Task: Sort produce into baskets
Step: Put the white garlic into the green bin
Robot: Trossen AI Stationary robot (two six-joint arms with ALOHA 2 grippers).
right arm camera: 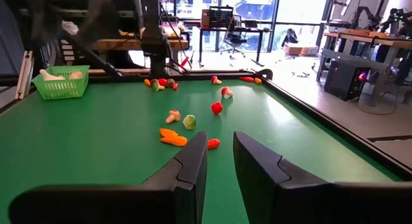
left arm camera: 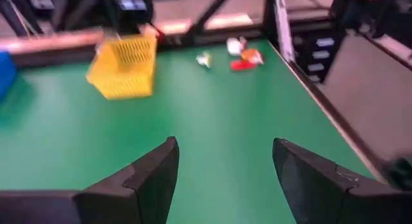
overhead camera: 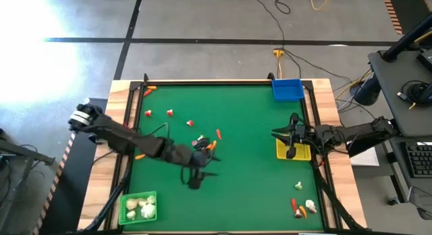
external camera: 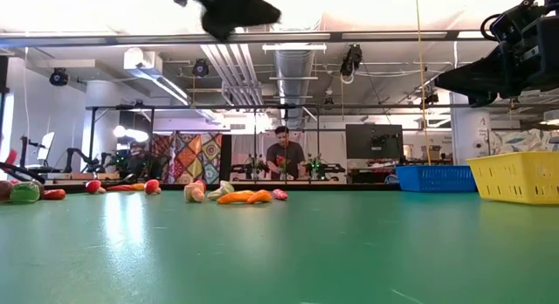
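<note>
Small toy produce lies loose on the green table: a middle cluster with orange sticks (overhead camera: 206, 144), red-and-white pieces (overhead camera: 169, 113) toward the far left, and another cluster (overhead camera: 302, 205) at the near right corner. The green basket (overhead camera: 138, 207) at the near left holds whitish bulbs. The yellow basket (overhead camera: 295, 151) stands at the right and the blue basket (overhead camera: 287, 90) at the far right. My left gripper (left arm camera: 225, 166) hangs open over the table's middle (overhead camera: 202, 169), nothing between its fingers. My right gripper (right arm camera: 220, 153) (overhead camera: 287, 136) waits over the yellow basket, fingers a narrow gap apart and empty.
A raised black rim (overhead camera: 202, 82) runs around the table. Open green surface lies between the middle cluster and the yellow basket (left arm camera: 122, 66). A person (external camera: 284, 157) stands far behind the table in the room.
</note>
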